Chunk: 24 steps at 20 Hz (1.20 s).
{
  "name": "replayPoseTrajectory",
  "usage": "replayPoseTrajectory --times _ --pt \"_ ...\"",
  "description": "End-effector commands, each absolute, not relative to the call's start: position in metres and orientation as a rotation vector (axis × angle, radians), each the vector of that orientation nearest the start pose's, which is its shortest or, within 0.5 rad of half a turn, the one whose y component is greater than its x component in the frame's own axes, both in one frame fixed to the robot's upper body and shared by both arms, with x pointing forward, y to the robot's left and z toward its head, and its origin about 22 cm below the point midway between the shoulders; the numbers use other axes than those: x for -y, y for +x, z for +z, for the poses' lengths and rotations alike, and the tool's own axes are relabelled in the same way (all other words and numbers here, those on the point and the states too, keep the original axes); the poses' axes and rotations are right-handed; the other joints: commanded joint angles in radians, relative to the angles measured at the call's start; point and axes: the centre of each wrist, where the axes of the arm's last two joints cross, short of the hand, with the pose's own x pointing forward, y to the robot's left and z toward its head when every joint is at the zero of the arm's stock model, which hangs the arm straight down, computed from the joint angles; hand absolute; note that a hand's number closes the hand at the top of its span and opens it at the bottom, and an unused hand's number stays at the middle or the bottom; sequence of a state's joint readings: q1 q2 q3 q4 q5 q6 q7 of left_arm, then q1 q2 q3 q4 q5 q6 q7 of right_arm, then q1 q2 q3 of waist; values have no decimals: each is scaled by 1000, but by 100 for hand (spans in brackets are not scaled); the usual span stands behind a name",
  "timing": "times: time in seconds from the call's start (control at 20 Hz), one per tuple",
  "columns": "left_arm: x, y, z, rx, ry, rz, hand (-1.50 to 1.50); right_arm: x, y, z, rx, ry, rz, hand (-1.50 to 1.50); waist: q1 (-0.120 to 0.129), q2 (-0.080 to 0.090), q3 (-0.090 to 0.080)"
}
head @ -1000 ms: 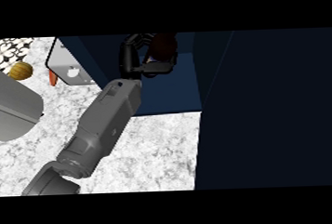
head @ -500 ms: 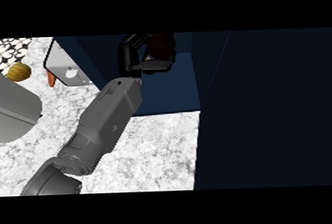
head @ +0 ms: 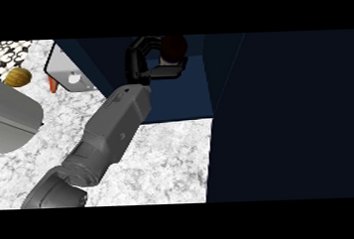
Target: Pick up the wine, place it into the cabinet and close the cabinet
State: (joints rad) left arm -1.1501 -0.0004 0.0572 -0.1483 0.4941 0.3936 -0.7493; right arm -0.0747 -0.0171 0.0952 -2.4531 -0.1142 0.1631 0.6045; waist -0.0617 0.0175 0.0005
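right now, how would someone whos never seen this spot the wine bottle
Find the dark blue cabinet standing open at the back of the speckled counter. One grey forearm reaches into it, ending in a black hand. The wine is the dark reddish-brown thing that hand curls round, the only reddish shape inside the cabinet.

Counter: white and grey speckled marble counter top [head: 163, 156], filling the lower left and middle of the head view.
Dark panel: a very dark navy flat panel [head: 297, 117] covers the whole right side, its left edge running down over the counter.
Wall: white patterned tile patch [head: 9, 54] at the top left corner.
Appliance: grey rounded metal body [head: 10, 120] at the left edge.
Small items: orange-brown round object [head: 18, 76] near the tiles; white square panel [head: 70, 73] just beside it.
Light: uneven, bright on the counter and dim inside the cabinet.
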Motion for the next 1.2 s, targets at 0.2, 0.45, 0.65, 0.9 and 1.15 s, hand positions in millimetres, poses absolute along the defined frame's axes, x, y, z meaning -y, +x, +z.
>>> replayPoseTrajectory --times 0.2,0.45,0.65,0.9,1.15 --pt "-131 432 23 1793 192 182 -150 213 158 210 1942 272 291 -150 -2 10 -2" --pt "-121 424 10 1789 238 137 -150 210 160 205 1940 273 280 -150 -2 10 -2" --pt "-121 425 12 1784 288 117 -150 210 157 201 1919 275 303 -150 -13 12 -1" --pt "-129 425 10 1820 290 160 -150 213 156 197 1922 289 319 -150 -21 16 -1" --pt "-135 415 -9 1832 288 173 -150 209 151 203 1931 294 320 -150 -12 12 -2"
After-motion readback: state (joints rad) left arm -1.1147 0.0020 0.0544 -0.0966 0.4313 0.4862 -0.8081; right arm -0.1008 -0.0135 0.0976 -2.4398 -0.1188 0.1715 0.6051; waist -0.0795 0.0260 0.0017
